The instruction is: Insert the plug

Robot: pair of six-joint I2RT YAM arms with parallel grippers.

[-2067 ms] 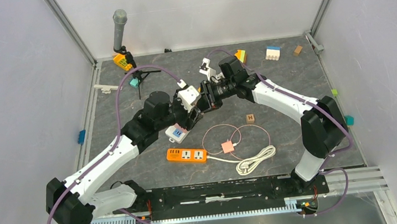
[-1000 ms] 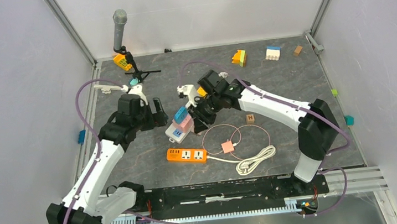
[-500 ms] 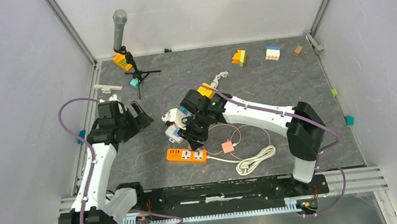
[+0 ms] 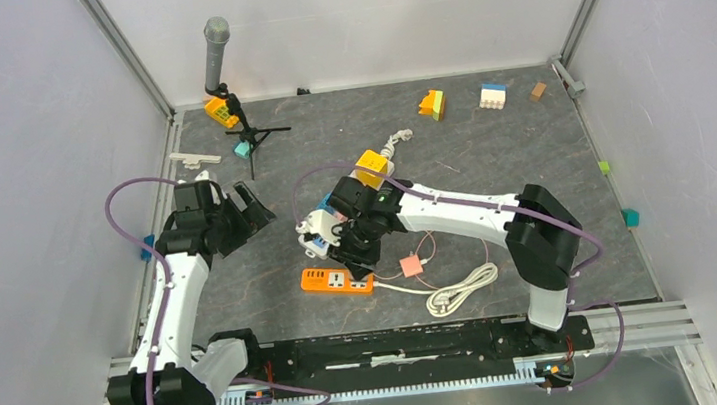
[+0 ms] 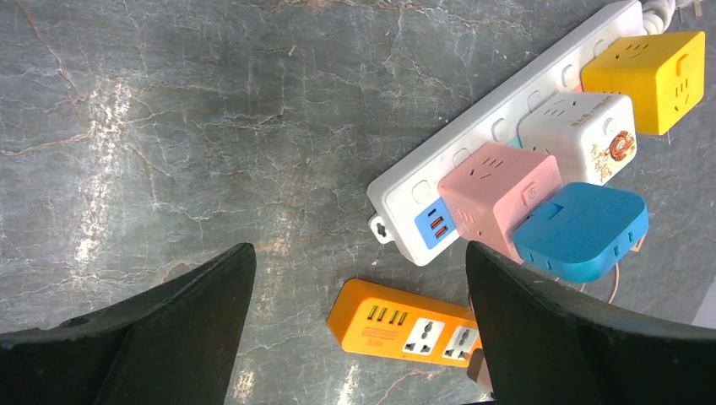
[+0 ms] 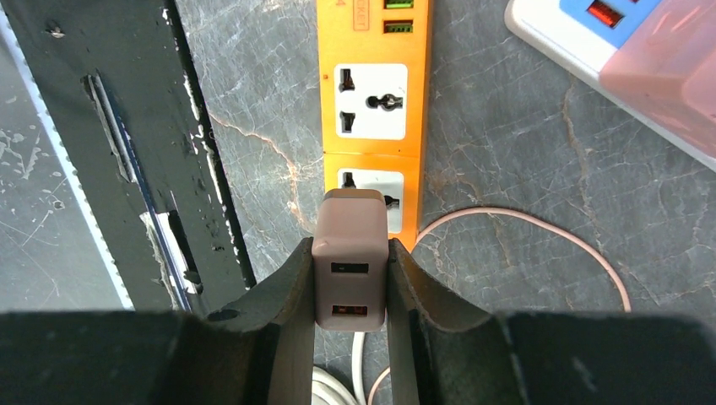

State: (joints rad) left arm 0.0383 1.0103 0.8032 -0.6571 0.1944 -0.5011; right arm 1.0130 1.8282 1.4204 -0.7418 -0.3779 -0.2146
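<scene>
Two fingers [image 6: 291,291] of the right gripper [image 6: 350,253] are clamped on the plug [image 6: 350,240], a small brownish-pink charger block with two ports facing the wrist camera. The plug sits directly over the orange power strip [image 6: 371,84], covering part of the socket nearest the strip's cord end. Whether its prongs are in the socket cannot be told. A second socket and the strip's USB ports lie uncovered beyond it. A thin pink cable [image 6: 523,221] curves over the table [image 4: 529,144] just beside the strip, and a coiled white cord [image 4: 459,290] lies nearer the arm bases. From above, the right gripper [image 4: 350,254] points down at the orange power strip [image 4: 337,281].

Just beyond it lies a white power strip [image 5: 405,190] carrying a pink cube [image 5: 498,198] with a blue cube [image 5: 581,229] against it. The left gripper [image 4: 253,214] hangs well apart to the left, its jaws spread wide and holding nothing.
</scene>
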